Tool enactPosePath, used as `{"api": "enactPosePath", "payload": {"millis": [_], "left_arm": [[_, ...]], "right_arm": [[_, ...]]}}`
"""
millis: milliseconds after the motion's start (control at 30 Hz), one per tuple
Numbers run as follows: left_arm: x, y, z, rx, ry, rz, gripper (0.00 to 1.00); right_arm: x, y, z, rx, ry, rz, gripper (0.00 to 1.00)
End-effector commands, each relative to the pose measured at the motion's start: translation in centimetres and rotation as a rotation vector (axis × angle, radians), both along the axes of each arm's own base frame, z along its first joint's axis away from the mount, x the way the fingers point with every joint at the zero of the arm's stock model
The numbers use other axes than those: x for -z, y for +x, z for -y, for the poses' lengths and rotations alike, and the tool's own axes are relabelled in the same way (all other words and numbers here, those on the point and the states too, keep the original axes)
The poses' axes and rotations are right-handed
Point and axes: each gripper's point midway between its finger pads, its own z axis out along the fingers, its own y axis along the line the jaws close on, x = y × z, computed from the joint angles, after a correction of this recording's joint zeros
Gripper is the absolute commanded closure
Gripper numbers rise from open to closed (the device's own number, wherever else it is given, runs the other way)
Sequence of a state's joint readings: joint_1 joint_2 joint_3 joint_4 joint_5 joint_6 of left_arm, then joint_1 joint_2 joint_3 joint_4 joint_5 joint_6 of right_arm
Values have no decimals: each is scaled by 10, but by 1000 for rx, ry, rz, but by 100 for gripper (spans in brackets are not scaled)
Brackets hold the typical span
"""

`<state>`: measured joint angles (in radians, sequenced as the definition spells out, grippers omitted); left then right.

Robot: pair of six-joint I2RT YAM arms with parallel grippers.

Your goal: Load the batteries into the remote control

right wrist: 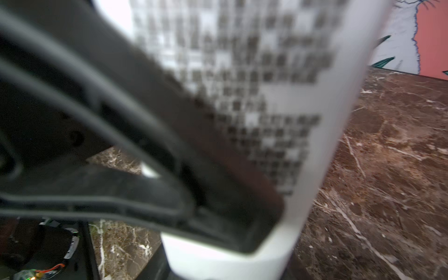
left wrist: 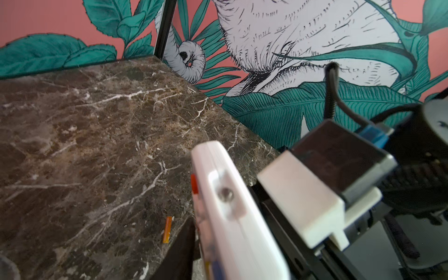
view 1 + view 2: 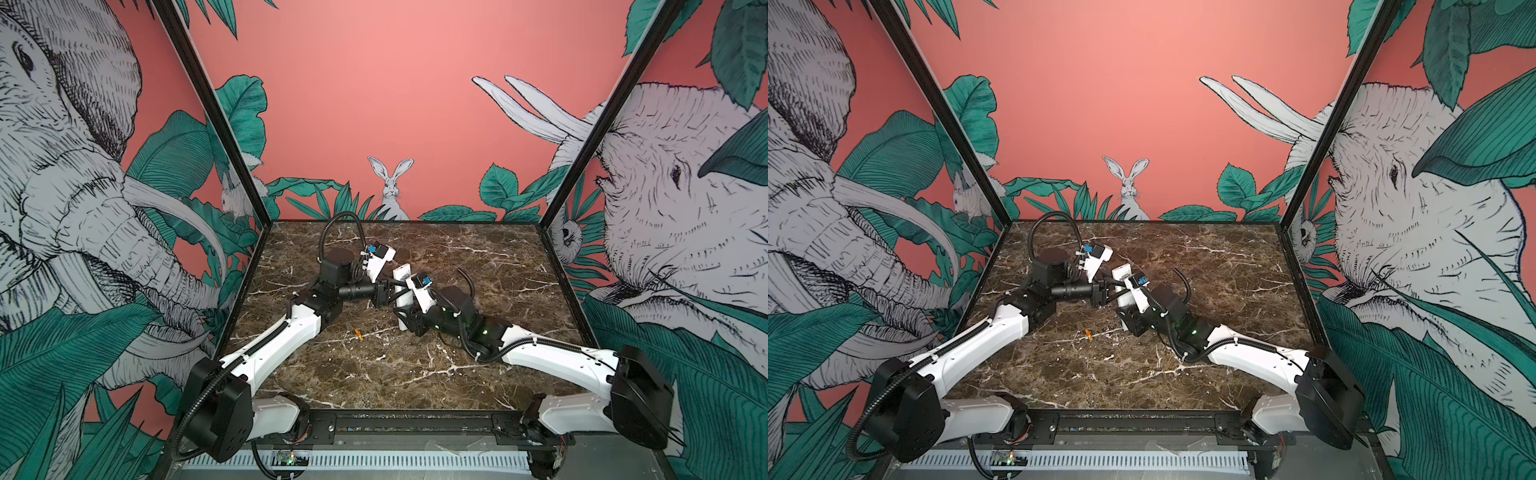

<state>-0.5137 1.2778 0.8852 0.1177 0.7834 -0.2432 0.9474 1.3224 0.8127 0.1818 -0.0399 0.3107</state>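
- One battery (image 3: pixel 358 335) lay loose on the marble table (image 3: pixel 457 374), nearest the front and well apart from both arms. I could not find the second.
- Behind it, the right gripper (image 3: pixel 409 321) was clamped on the lower end of the remote control (image 3: pixel 401 274), propping it tilted off the table.
- Farther back, the left gripper (image 3: pixel 387 293) sat against the remote's mid-length. Its jaw gap and any load could not be told.
- Judged step: working at the battery compartment. The next move calls for fetching the loose battery and aligning it with the bay.
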Motion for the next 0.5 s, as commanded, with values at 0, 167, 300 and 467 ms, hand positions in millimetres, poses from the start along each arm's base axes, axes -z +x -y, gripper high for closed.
{"api": "enactPosePath", "payload": {"millis": [0,167,300,467], "left_arm": [[1,30,-11,-131,37,25,71],[3,36,-11,-161,17,12,84],[11,48,-19,-225,6,-12,97],[26,66,-36,-358,-6,-42,100]], "right_arm": [[-21,-6,-3,-12,8,78,70],[-19,-6,-2,-12,1,84,63],[-14,-6,1,5,2,71,47],[-3,-1,11,62,-27,28,9]]}}
